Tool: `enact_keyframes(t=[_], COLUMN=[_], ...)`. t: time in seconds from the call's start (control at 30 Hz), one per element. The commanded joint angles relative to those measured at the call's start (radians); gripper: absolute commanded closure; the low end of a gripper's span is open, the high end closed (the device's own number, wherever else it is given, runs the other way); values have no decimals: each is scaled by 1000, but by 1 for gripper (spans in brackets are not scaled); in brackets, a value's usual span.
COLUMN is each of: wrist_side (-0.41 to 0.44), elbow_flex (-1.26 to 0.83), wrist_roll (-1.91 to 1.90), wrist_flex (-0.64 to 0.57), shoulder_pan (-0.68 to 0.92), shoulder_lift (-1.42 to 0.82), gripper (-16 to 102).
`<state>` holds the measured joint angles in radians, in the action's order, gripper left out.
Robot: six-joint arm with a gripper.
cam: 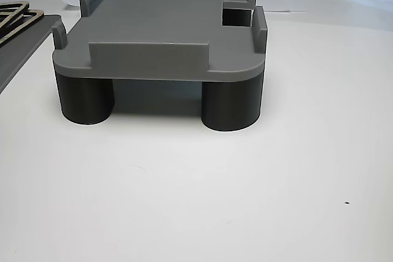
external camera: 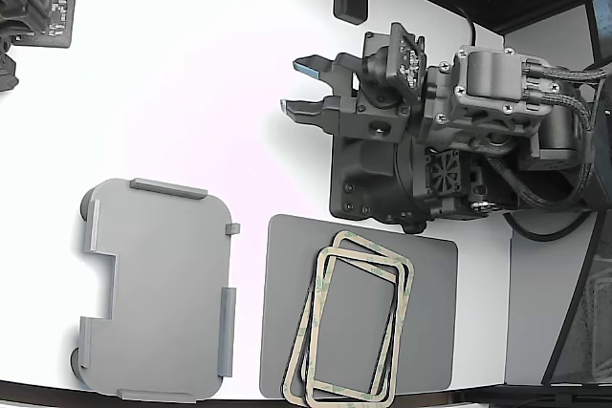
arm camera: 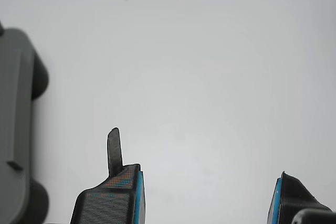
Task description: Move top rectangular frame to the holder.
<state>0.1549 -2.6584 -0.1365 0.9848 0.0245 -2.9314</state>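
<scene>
White tabletop (external camera: 220, 112) all around, nothing fancy, with dark rig bits poking in at the far edges of the exterior view.

So the pincer (external camera: 304, 88) is hanging above bare tabletop, jaws spread wide and holding nothing. The wrist view backs that up: two blue-padded fingertips (arm camera: 137, 195) with a big gap between them and just plain white surface in that gap. It points toward the exterior view's left.

The top frame (external camera: 352, 335) sits on a stack of frames (external camera: 396, 265) that looks like two, though I can't be sure there isn't another underneath. The stack lies on a dark mat (external camera: 430, 312), near the lower edge of the exterior view. The frames are slightly fanned, so the top one is twisted a bit off the one below.

The key thing for the next move: the frame is off to the pincer's side, toward the lower edge of the exterior view and a little to its right, basically beside the arm body rather than ahead of the fingertips. Its long axis runs roughly up-down in that view with a slight lean, so about crosswise to where the pincer points. My guess is the arm needs to swing over and come down on one rail.

The holder (external camera: 158, 289) is empty, just left of the mat in the exterior view, standing on stubby round legs (cam: 230, 105) with its tabs up.
</scene>
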Motion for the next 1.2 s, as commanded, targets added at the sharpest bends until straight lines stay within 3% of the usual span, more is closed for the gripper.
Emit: enact_keyframes(t=[0.0, 0.33, 0.5, 0.67, 0.8, 1.17], wrist_side=[-37, -46, -84, -152, -126, -77], elbow_flex=[-12, 5, 132, 264, 393, 626], wrist_roll=[112, 133, 270, 420, 454, 430], wrist_flex=[-247, -245, -173, -43, 87, 241], shoulder_pan=[-20, -20, 43, 183, 383, 756], shoulder_lift=[-23, -18, 57, 179, 331, 726], gripper=[-14, -14, -14, -14, -14, -14])
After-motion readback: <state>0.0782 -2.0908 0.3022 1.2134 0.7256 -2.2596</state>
